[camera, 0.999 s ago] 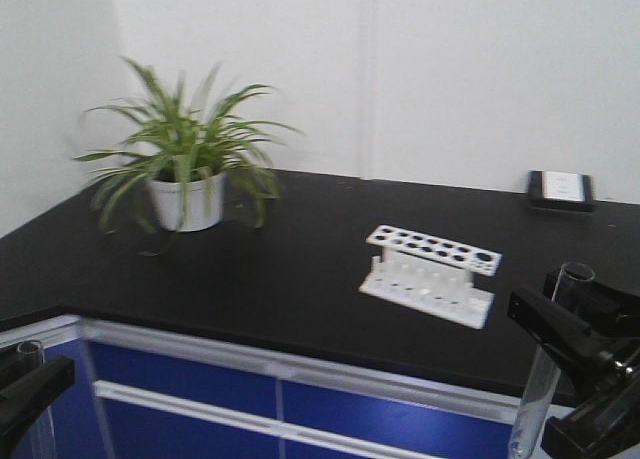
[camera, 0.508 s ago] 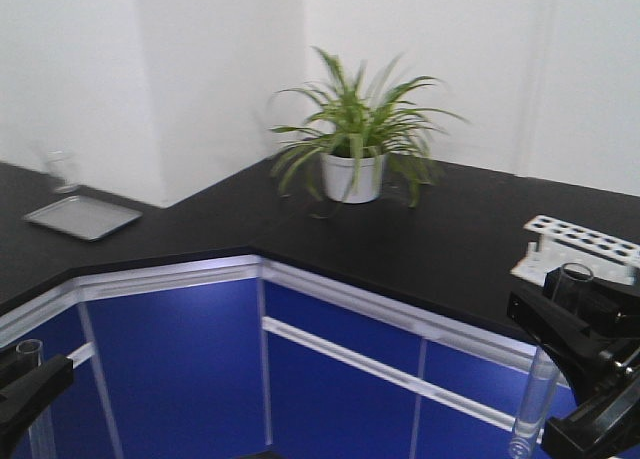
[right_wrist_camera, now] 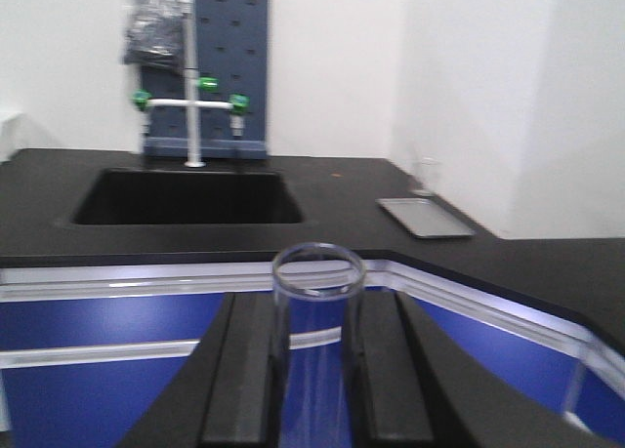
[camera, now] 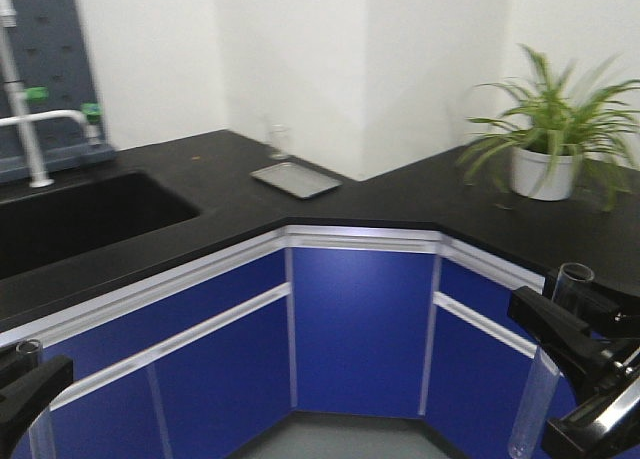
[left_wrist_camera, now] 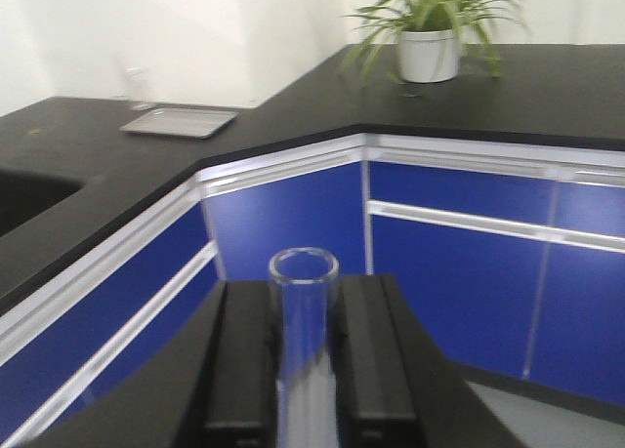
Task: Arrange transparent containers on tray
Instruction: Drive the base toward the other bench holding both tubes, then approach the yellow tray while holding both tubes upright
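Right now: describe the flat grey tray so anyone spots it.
On the black countertop, between the sunken sink and the potted green plant, a white wall corner juts out. The shallow grey rectangular tray lies before it: the only flat, pale item.

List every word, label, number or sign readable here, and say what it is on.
None readable. The left tube in the left gripper and the right tube in the right gripper show bare glass; the grey tray, the white plant pot and the pegboard carry no visible lettering.
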Controlling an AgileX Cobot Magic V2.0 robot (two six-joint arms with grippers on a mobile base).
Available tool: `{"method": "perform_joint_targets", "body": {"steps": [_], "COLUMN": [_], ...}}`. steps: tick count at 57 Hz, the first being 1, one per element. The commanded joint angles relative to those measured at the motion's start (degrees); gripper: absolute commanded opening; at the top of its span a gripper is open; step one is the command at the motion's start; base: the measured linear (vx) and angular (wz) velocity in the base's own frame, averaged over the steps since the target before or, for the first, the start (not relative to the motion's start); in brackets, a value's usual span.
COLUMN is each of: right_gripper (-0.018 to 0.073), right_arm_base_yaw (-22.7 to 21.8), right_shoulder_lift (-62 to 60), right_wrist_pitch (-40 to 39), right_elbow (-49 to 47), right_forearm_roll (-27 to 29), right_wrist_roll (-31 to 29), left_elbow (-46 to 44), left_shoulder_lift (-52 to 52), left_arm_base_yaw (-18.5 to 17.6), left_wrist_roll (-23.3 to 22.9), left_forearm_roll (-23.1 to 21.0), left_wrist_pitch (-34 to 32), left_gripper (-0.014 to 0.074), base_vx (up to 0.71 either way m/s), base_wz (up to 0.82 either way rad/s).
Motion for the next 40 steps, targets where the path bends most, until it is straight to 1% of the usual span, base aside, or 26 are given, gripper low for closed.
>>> {"method": "perform_joint_targets", "body": {"steps": [1, 25, 40], "right_gripper": [-0.0013, -0.0013, -0.0013], "right_arm_base_yaw": [-0.31, -0.31, -0.31], "right_shoulder_lift": [-0.45, -0.45, -0.45], "right_wrist_pitch": [-2.7, -2.7, -2.61], "right_elbow": [-1.6, -1.6, -1.6], "right_forearm_roll": [0.54, 0.54, 0.54], "right_wrist_roll": [-0.16, -0.16, -0.16], "left_elbow": [-1.72, -1.72, -1.72], "left_shoulder_lift": [-0.29, -0.29, -0.29], "left_arm_base_yaw": [-0.31, -0.31, -0.31], "left_wrist_roll": [-0.29, -0.29, -0.29], "left_forearm_roll": [-0.43, -0.43, -0.43], "left_wrist_pitch": [-4.36, -4.36, -4.36], "left_gripper": [-0.0007, -0.0007, -0.0007], "base_vx": [-0.22, -0.2, -0.14], "base_wz": [0.63, 0.63, 0.54]}}
